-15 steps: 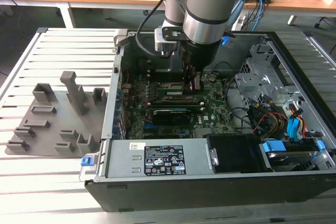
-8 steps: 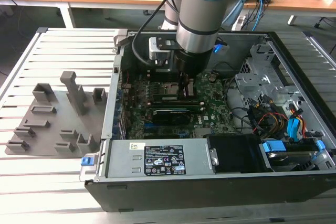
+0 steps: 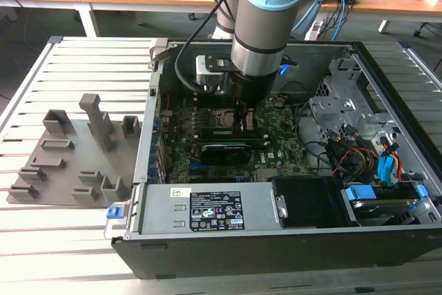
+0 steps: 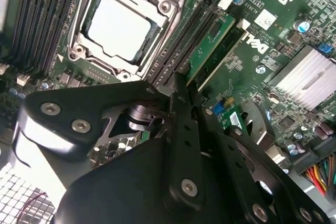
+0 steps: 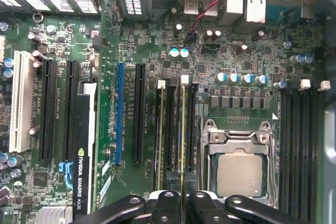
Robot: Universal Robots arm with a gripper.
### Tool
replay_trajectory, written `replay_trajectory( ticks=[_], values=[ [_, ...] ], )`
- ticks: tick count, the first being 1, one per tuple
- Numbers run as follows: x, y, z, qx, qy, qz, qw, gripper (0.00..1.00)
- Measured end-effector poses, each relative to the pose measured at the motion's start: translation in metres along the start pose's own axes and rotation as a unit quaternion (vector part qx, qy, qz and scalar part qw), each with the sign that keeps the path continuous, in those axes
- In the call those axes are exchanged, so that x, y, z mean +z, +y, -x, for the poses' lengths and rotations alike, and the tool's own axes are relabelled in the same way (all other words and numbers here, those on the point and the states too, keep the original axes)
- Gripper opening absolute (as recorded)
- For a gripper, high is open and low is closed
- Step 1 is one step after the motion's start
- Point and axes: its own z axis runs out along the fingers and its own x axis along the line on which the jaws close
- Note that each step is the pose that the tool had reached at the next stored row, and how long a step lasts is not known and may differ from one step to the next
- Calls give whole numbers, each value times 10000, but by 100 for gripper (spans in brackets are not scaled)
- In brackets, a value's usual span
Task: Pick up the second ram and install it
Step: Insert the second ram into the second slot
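While upright in its slot, the second ram [image 5: 182, 129] sits between the fingers [image 5: 167, 203].

The arm [image 3: 266, 12] is a silver-grey tube with pale blue joint caps and a black wrist band, and a black cable [image 3: 185, 53] loops beside it. The tool [image 4: 181, 145] has matte black linkage plates fastened by silver screws [image 4: 80, 125].

Gripper [image 5: 181, 203] matt black metal; second ram [image 5: 182, 129] green circuit board; processor [image 5: 239, 174] lid dull brushed metal; holder blocks [image 3: 72, 153] matt grey plastic.
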Motion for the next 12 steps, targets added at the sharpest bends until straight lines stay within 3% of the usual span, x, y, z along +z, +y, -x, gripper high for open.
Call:
replay_trajectory(
  ticks=[12],
  values=[
    [67, 16, 29, 0, 5, 0, 10000, 14]
  ],
)
